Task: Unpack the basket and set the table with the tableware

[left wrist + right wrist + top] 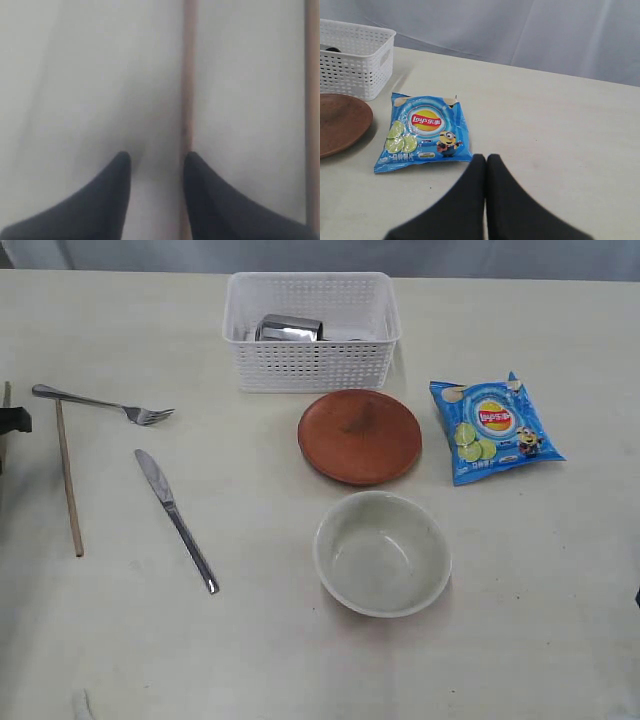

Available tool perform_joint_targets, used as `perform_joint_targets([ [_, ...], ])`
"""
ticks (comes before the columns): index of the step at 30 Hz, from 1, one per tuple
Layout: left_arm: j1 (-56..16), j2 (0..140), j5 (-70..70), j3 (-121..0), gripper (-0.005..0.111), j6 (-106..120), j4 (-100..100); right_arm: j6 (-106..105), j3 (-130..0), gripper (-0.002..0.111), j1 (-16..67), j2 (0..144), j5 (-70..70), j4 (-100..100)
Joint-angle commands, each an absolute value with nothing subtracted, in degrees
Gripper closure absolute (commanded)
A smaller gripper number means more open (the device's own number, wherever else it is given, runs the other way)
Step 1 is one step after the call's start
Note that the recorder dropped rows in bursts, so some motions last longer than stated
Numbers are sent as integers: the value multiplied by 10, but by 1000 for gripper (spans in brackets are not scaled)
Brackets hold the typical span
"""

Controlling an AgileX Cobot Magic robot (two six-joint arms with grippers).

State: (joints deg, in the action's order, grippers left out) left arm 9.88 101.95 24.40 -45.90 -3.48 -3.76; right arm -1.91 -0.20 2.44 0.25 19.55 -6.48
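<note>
The white basket (310, 370) stands at the back of the table (540, 620) with a steel cup (290, 328) lying inside. In front of it sit the brown plate (360, 435) and the pale bowl (383, 552). A fork (100, 400), a knife (175, 515) and a chopstick (68, 480) lie at the left. My left gripper (155, 160) hovers open just over the table; one chopstick (187, 75) runs along the inner side of one finger, another chopstick (312, 100) lies off to the side. My right gripper (486, 159) is shut and empty, high above the table.
The blue chip bag (495, 428) lies right of the plate. In the right wrist view the basket (350, 60) and the plate's edge (340, 120) show to the left of the bag. A dark part of the left arm (12, 420) shows at the far left edge.
</note>
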Motion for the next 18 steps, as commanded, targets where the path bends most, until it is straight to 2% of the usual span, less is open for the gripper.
perform_joint_targets([
  [1, 99, 1033, 246, -457, 90, -30, -36, -19, 0, 109, 24, 0, 194, -68],
  [3, 99, 1033, 255, -457, 107, -27, -36, -19, 0, 109, 24, 0, 194, -68],
  [13, 99, 1027, 299, -457, 107, 0, -86, -19, 0, 109, 24, 0, 194, -68],
  [15, 99, 1017, 293, -457, 104, 15, -118, -19, 0, 109, 24, 0, 194, -68],
  [18, 99, 988, 289, -457, 87, 37, -142, -19, 0, 109, 24, 0, 194, -68],
])
